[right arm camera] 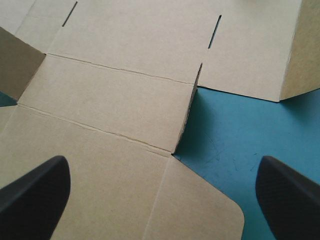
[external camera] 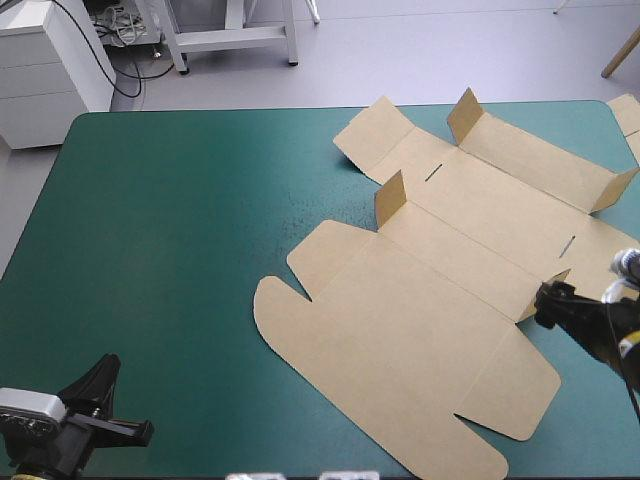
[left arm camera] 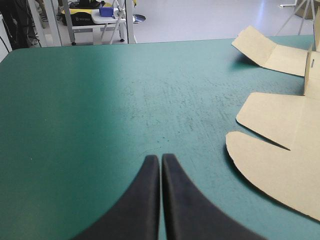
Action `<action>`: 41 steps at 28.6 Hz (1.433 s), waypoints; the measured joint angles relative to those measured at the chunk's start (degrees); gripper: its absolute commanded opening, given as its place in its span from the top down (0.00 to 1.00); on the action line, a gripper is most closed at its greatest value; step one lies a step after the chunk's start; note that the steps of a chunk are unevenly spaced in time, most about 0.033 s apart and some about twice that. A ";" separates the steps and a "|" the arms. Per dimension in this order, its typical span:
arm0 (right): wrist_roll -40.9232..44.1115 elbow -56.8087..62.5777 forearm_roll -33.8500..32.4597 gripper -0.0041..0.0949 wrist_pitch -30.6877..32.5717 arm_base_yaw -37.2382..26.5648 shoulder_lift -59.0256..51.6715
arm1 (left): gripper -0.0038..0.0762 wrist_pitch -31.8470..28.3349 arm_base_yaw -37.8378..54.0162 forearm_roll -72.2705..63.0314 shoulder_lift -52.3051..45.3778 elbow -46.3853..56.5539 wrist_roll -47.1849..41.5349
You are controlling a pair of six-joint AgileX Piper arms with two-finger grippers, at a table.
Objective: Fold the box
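**A:** Where is the box (external camera: 440,290)?

**B:** It is a cut brown sheet lying mostly flat on the teal-green cover (external camera: 180,250). It sits ahead of the left gripper (left arm camera: 161,157) and off to that gripper's right side. The rounded flap (left arm camera: 270,170) is the part nearest the gripper, and it is clear of the black fingers.

**A:** And how does that gripper stand?

**B:** Its two fingers are pressed together into one pointed arch with nothing between them. Only bare cover lies under and ahead of it.

**A:** What about the right gripper (right arm camera: 162,162)?

**B:** It hangs over the box's edge with its fingers spread wide, and it has hold of nothing. One finger (right arm camera: 35,195) is above the board. The other is above bare cover just beside the sheet.

**A:** What lies ahead of it?

**B:** A small side flap (right arm camera: 187,112) stands upright just ahead, roughly midway between the two fingers. Beyond it are creased flat panels and two narrow slots (right arm camera: 215,30).

**A:** Is anything else raised?

**B:** The high view shows a few more short flaps standing up along the sheet's middle panels. The wide panels lie flat.
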 measured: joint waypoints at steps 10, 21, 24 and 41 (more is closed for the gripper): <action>6.07 -9.01 0.44 0.02 4.36 -0.15 24.39 | 0.96 0.00 0.00 0.00 0.00 0.00 0.00; -2.45 -9.01 10.06 0.02 2.60 -10.40 38.52 | 0.96 0.00 0.00 0.00 0.00 0.00 0.00; -4.67 -9.01 11.49 0.02 2.34 -12.09 40.72 | 0.96 0.00 0.00 0.00 0.00 0.00 0.00; -7.12 -9.03 14.08 0.96 0.25 -12.70 44.90 | 0.96 0.00 0.00 0.00 0.00 0.00 0.00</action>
